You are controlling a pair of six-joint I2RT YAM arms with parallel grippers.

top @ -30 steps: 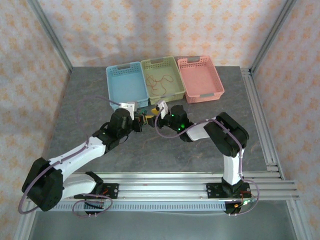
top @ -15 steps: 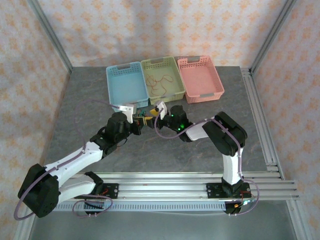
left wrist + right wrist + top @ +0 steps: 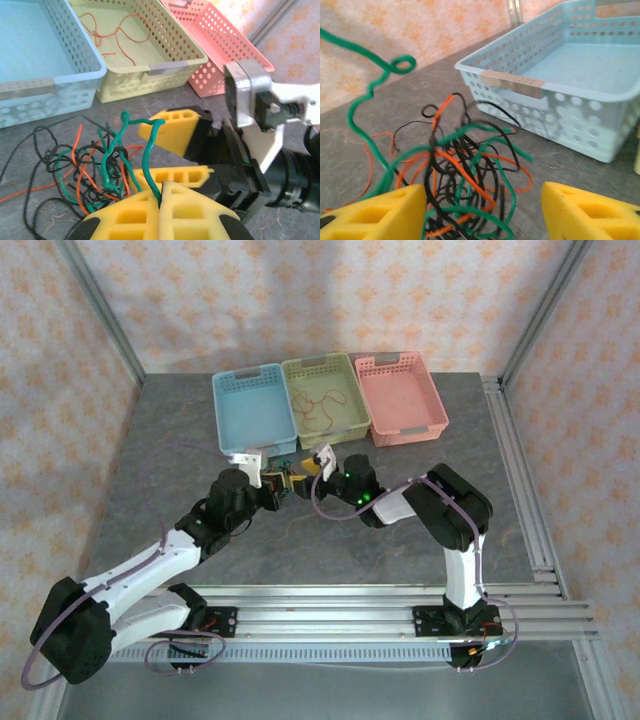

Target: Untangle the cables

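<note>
- The left tool (image 3: 161, 200) is clenched on a green strand rising out of the cables (image 3: 90, 160); the knot lies on the surface (image 3: 170, 440) toward its far edge, just before the blue basket (image 3: 82, 47);
- The right tool (image 3: 482, 210) stands released, jaws astride the knot;
- I'd judge the green strand is being teased free; next the right should pin the bundle while the left draws away slowly.

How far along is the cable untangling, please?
Done: one red-orange cable lies loose in the pale green plastic basket. In hand: the left gripper pinches a green cable; the right gripper is open by the knot. Left: freeing its black, orange and green strands.
</note>
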